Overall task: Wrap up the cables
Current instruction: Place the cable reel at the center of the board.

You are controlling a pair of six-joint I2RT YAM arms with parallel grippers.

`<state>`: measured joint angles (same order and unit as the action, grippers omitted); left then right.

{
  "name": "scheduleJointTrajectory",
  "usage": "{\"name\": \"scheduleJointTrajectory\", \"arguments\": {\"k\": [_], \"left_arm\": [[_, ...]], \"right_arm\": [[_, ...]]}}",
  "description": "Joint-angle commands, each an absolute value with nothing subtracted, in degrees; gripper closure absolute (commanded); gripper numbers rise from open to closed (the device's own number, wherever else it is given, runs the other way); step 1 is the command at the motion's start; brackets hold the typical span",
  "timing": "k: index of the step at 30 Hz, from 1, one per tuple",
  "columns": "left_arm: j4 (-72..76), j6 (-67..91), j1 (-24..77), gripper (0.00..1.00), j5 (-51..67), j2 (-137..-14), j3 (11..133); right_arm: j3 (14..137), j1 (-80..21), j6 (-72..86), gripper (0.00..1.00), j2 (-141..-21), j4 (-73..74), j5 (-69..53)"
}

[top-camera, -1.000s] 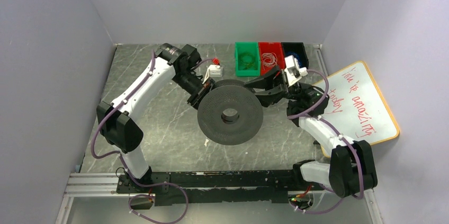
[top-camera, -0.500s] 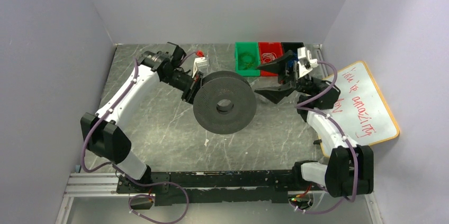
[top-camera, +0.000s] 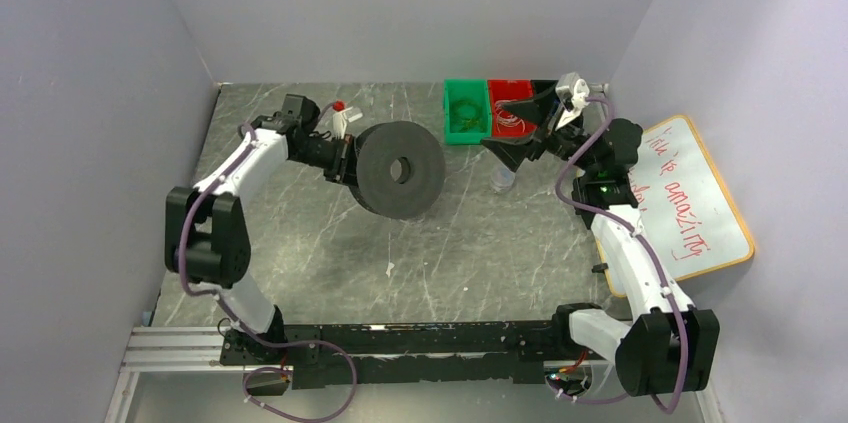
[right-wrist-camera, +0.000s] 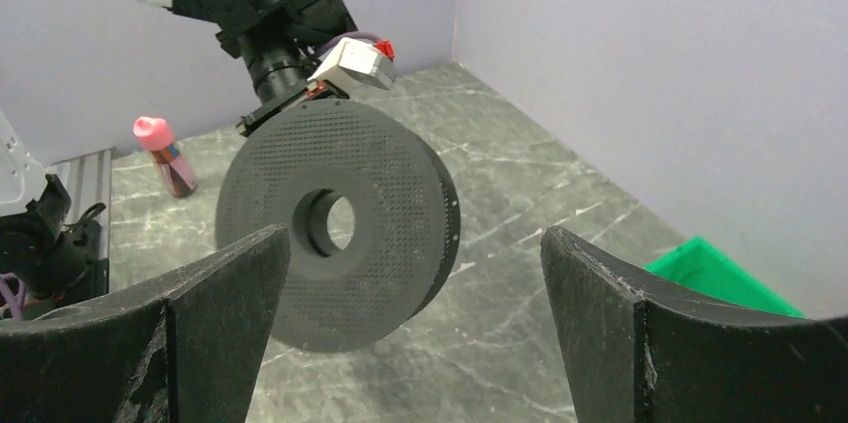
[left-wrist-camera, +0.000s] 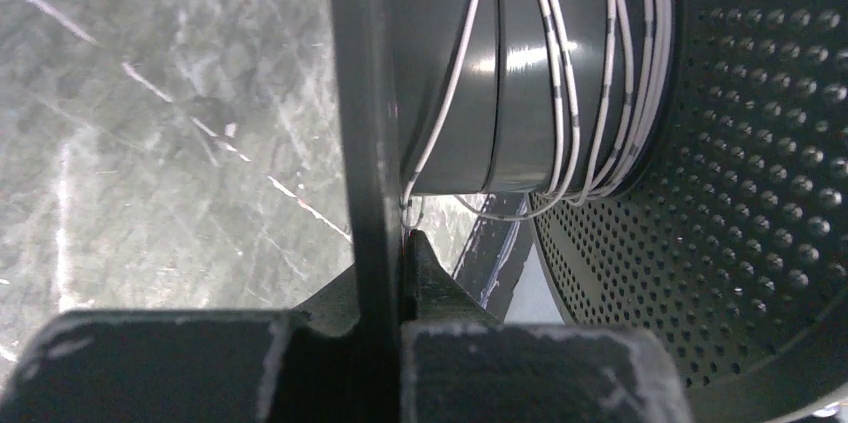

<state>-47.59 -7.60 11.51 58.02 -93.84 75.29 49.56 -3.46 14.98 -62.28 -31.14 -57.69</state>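
Note:
A big black perforated spool hangs above the table, tilted on edge. My left gripper is shut on its flange. In the left wrist view the gripper pinches that thin black flange, and the cables, thin whitish wire, lie in several turns round the spool's core. My right gripper stands wide open over the bins at the back, holding nothing. From the right wrist view, the spool shows beyond that gripper. More whitish wire loops lie in the red bin.
A green bin and a red bin stand at the back edge. A whiteboard leans at the right wall. A pink-capped bottle stands on the table. Grey walls close in the left, back and right.
The left arm has swung the spool back and to the left. The right gripper has let go of the spool, opened wide and pulled back toward the bins.

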Motion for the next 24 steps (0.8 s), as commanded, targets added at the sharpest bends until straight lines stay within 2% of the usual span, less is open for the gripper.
{"name": "scheduleJointTrajectory", "arguments": {"k": [1,7,15,18,24], "left_arm": [[-40.5,-0.5,7.7,0.98,66.1,-99.5,75.7],[-36.1,5.0,5.3,0.98,67.8,-108.6,75.0],[-35.8,7.8,4.5,0.96,61.2,-117.6,76.2],[-36.3,8.6,4.4,0.83,57.0,-118.4,76.4],[-38.7,7.0,4.1,0.67,51.7,-117.8,76.4]], "right_arm": [[50.5,-3.3,11.3,0.01,-62.4,-28.1,-56.0],[50.1,-3.3,12.5,0.01,-63.2,-28.4,-56.4],[49.7,-3.3,13.4,0.01,-63.8,-29.4,-57.1],[49.7,-3.4,14.0,0.01,-64.4,-29.8,-57.5],[49.8,-4.1,13.7,0.01,-65.0,-29.6,-57.7]]}}
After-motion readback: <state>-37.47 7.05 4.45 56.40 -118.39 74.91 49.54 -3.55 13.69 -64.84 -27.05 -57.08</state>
